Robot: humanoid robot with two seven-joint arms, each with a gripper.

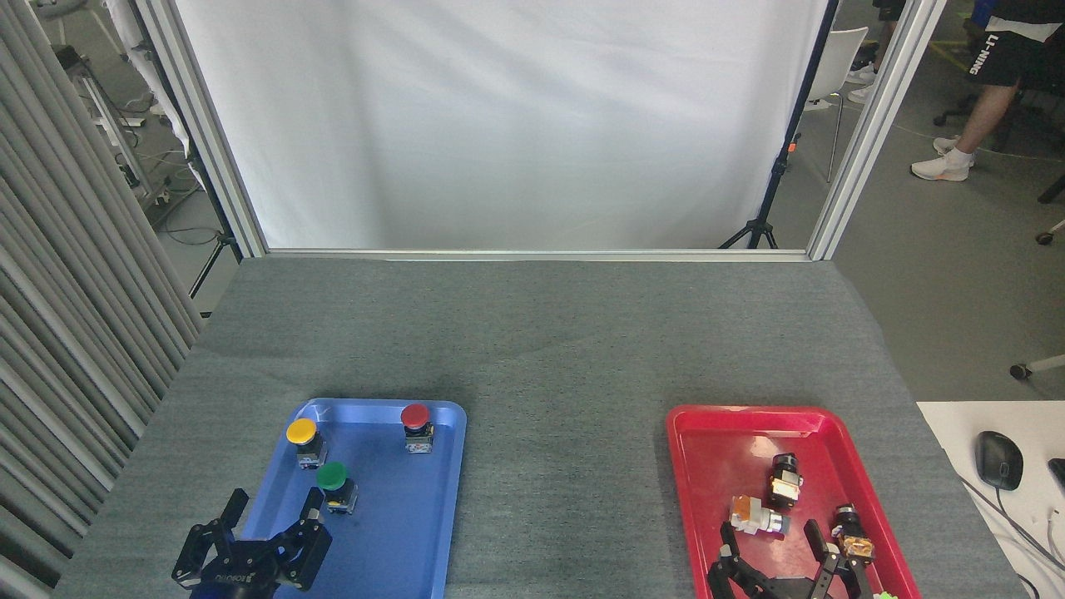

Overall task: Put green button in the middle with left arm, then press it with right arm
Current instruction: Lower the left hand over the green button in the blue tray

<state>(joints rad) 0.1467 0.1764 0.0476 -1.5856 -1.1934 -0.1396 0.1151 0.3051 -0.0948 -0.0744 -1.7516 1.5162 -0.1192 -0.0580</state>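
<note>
On a grey surface (532, 349), the green button (333, 477) sits untouched in the blue tray (399, 541); the spread left hand (270, 507) could topple it if misaligned.

grey felt tabletop (532, 333), pretty bare. blue tray (433, 516) sits on it right by the left jaws, red tray (715, 466) under the right jaws, and an open stretch of cloth (566, 499) between both sets.

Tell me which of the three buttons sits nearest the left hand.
The green button: it stands just beyond the left hand; the yellow button and red button sit farther back.
</note>
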